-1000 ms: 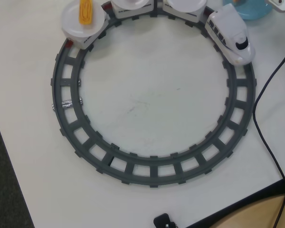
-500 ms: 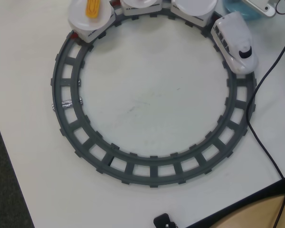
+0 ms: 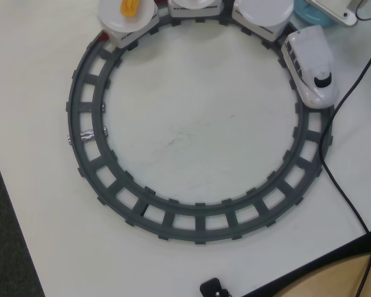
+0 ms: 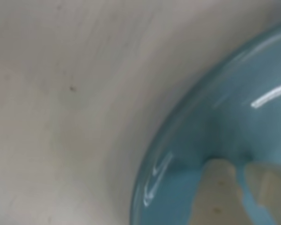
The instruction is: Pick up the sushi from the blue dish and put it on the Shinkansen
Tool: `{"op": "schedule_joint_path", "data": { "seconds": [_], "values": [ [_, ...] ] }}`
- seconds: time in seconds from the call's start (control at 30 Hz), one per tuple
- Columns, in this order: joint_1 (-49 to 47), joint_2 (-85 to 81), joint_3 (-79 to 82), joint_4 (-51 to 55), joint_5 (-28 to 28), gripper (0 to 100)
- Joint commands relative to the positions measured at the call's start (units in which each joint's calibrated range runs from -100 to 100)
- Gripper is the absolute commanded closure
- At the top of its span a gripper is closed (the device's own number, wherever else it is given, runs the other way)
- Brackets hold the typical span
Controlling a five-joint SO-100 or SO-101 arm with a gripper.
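We cannot tell how the jaws stand: in the overhead view only a white piece of the arm (image 3: 334, 7) shows at the upper right edge, above the blue dish (image 3: 306, 10), and the fingertips lie outside the frame. Below and left of that dish, the Shinkansen (image 3: 312, 65) sits on the upper right curve of the dark grey track (image 3: 198, 226), nose pointing toward the lower right, with three white-plated cars trailing left along the top edge. We count one engine, three cars, one ring of track, one blue dish, and one yellow piece (image 3: 130, 7) on the leftmost car (image 3: 120, 25); the other two plates look bare as far as the crop allows. A black cable (image 3: 349, 204) runs down the right side of the tabletop (image 3: 198, 130). In the wrist view the blue dish (image 4: 201, 136) fills the lower right, close and blurred, and two pale shapes (image 4: 215, 187) rise from the bottom edge over it, apart from each other; whether they are fingers or rice we cannot say. The salmon sushi shows in neither view, so its long axis and bearing stay unknown; we judge it lies on the dish, beneath the arm.
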Motion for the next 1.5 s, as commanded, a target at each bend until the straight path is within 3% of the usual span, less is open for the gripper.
{"op": "schedule_joint_path", "data": {
  "seconds": [0.0, 0.23, 0.43, 0.57, 0.93, 1.27, 1.37, 1.47],
  "values": [
    [0.7, -1.6, -0.3, 2.1, -0.4, 98],
    [1.9, -7.8, -1.0, 4.8, -2.8, 95],
    [2.9, -14.2, -0.8, 1.2, -8.6, 76],
    [2.3, -14.3, -0.7, -0.7, -9.1, 67],
    [0.0, -5.0, -1.5, -7.6, -10.5, 63],
    [-2.8, 0.5, -1.0, -10.3, -10.7, 65],
    [-2.8, 1.2, -1.0, -10.0, -10.7, 73],
    [-2.7, 1.1, -1.0, -9.8, -10.7, 91]
  ]
}}
